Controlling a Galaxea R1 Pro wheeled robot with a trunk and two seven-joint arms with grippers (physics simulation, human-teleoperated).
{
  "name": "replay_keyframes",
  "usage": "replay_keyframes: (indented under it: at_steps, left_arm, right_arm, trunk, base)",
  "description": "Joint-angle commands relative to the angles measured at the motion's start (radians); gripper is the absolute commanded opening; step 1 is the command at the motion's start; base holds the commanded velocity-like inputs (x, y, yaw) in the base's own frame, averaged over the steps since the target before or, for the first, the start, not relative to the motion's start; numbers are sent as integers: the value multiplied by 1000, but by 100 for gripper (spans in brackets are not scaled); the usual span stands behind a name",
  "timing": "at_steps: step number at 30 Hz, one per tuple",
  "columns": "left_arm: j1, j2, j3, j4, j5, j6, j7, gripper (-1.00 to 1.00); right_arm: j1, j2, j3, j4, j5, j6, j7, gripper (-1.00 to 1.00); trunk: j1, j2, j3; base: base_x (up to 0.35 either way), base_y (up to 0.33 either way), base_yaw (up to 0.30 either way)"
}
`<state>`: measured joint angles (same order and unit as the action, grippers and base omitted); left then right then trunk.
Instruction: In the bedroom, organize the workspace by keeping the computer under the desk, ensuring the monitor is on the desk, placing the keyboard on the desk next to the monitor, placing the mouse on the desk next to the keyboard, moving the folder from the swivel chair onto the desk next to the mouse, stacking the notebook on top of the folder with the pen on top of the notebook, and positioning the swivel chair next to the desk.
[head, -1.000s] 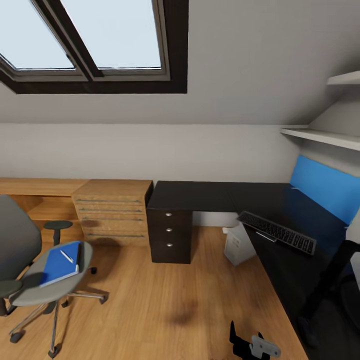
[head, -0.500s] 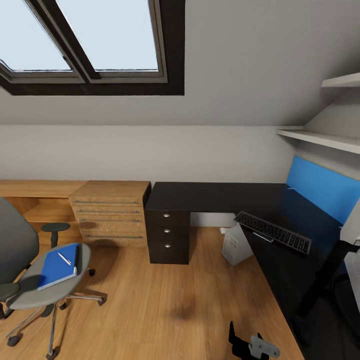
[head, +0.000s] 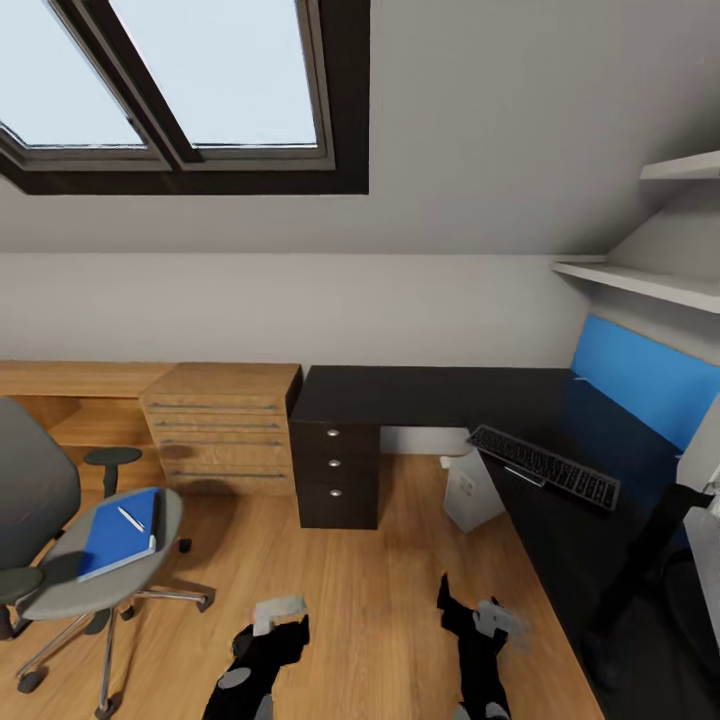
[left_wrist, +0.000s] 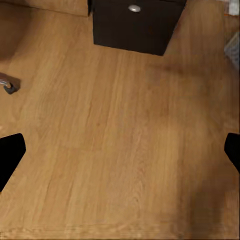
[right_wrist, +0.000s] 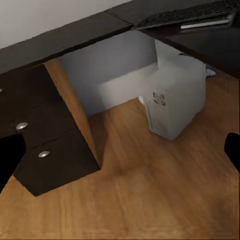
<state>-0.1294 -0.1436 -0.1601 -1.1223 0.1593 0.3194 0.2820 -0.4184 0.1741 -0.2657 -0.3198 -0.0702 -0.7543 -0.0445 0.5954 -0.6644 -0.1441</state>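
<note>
The swivel chair (head: 55, 560) stands at the left, and on its seat lies the blue folder (head: 118, 532) with the white pen (head: 130, 518) on top. A dark strip runs along the folder's right edge; I cannot tell if it is the notebook. The black desk (head: 420, 395) holds the keyboard (head: 545, 465), and the white computer (head: 468, 492) stands under it. A curved black stand (head: 650, 545), likely the monitor's, is at the right edge. The mouse is out of view. My left gripper (head: 270, 625) and right gripper (head: 470, 610) hang open over the floor, the right one facing the computer (right_wrist: 177, 102).
A light wooden drawer cabinet (head: 225, 430) adjoins the desk's black drawers (head: 338, 475). A blue wall panel (head: 640, 385) and white shelves (head: 640, 280) are above the desk's right wing. Wooden floor (head: 350, 590) lies between chair and desk. A chair caster (left_wrist: 9, 86) is near the left gripper.
Both arms have risen into the head view: the left one is newly visible and the right gripper sits higher. The camera shifted slightly; the chair and desk items stay put.
</note>
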Motion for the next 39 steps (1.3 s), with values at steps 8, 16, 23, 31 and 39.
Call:
replay_keyframes:
  at_steps: [8,16,23,31,39]
  left_arm:
    - [-1,-22,-1,-246,7,91,6,100]
    - [-1,9,2,-211,4,92,5,100]
    - [0,39,3,-330,5,97,5,100]
    - [1,69,4,-380,6,97,4,100]
    - [1,70,5,-381,6,98,4,100]
  right_arm:
    - [0,0,43,-502,4,540,-87,100]
    - [4,-83,52,-568,171,813,-150,100]
    - [4,-127,50,-665,202,1105,-128,100]
    - [6,-168,40,-762,208,1329,-26,100]
    - [6,-175,31,-755,208,1343,-1,100]
  trunk:
    - [-31,55,24]
    - [-50,90,39]
    - [-50,90,39]
    - [-50,90,39]
    - [-50,90,39]
  base:
    - [0,0,0]
    - [0,0,0]
    - [0,0,0]
    - [-79,0,0]
    - [-301,0,0]
